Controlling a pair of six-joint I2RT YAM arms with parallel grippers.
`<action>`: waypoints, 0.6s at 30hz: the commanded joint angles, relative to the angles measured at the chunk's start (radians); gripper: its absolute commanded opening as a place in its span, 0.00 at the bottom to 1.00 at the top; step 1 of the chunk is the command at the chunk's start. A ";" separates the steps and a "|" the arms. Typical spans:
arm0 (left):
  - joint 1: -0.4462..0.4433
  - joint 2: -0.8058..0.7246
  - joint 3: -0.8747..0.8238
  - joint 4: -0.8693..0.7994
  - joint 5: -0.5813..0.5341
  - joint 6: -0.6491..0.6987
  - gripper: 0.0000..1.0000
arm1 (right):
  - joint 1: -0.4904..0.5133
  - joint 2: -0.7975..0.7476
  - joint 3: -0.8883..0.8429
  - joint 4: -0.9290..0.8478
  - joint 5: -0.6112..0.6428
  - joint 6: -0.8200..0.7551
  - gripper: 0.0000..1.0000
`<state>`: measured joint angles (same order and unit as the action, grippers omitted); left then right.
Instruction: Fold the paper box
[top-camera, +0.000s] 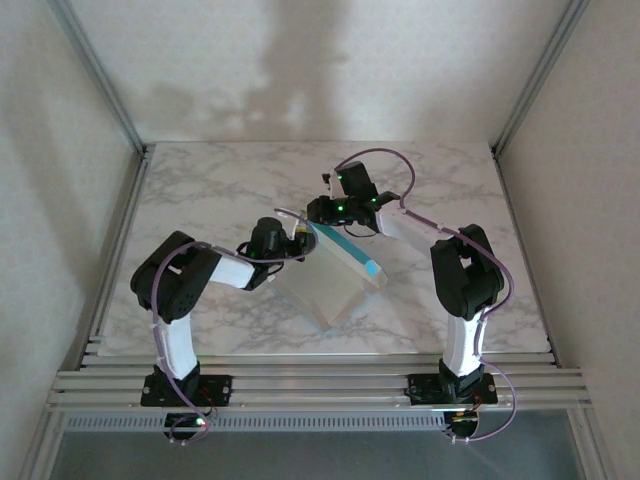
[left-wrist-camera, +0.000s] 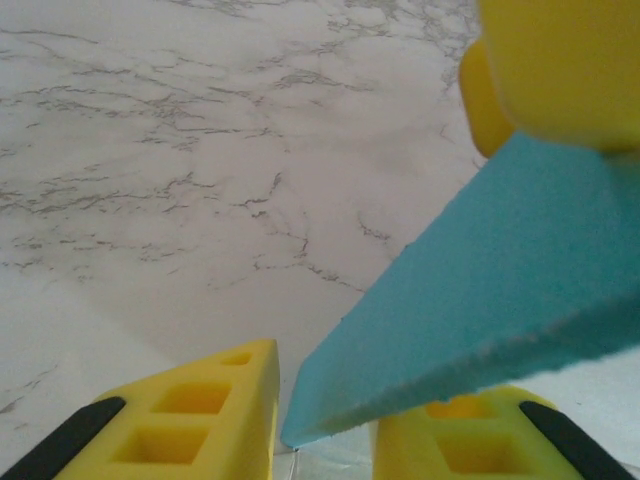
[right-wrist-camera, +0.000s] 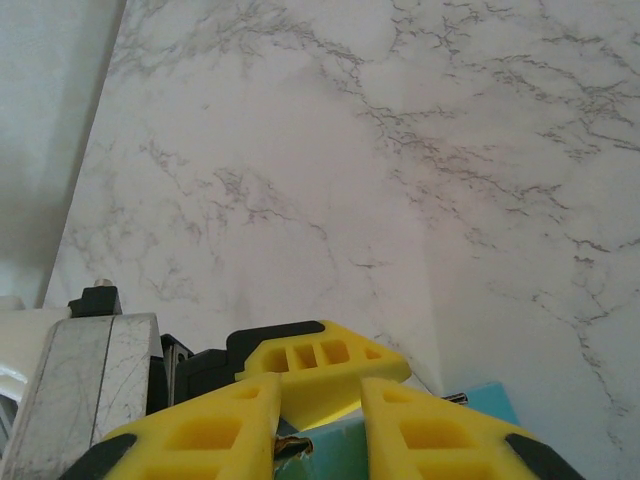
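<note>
The paper box (top-camera: 325, 285) lies partly folded at the table's middle, pale face up, with a turquoise side flap raised along its far right edge. My left gripper (top-camera: 303, 237) and right gripper (top-camera: 335, 222) meet at the far end of that flap. In the left wrist view the turquoise flap (left-wrist-camera: 500, 260) slants down, its corner in the gap of the left gripper (left-wrist-camera: 335, 400), whose jaws stand a little apart. The right gripper (right-wrist-camera: 320, 385) straddles the turquoise edge (right-wrist-camera: 340, 455) with a narrow gap. One left finger (right-wrist-camera: 320, 360) sits just beyond it.
The marble table (top-camera: 220, 190) stretches bare to the left and to the far side of the box. Metal frame posts (top-camera: 100, 80) and pale walls close in the table. A rail (top-camera: 300, 380) runs along the near edge by the arm bases.
</note>
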<state>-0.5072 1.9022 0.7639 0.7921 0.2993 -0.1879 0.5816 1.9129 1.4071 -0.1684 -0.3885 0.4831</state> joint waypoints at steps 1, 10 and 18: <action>-0.002 0.029 0.031 0.048 0.000 -0.017 0.26 | 0.006 0.016 0.010 -0.033 -0.002 0.006 0.23; -0.010 0.040 0.038 0.044 -0.028 -0.011 0.15 | 0.006 0.020 0.010 -0.034 -0.006 0.010 0.22; -0.010 -0.026 0.002 0.035 -0.028 -0.015 0.27 | 0.001 0.022 0.021 -0.028 -0.037 0.021 0.25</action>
<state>-0.5117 1.9232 0.7761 0.8165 0.2905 -0.1993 0.5785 1.9129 1.4078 -0.1623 -0.3897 0.4896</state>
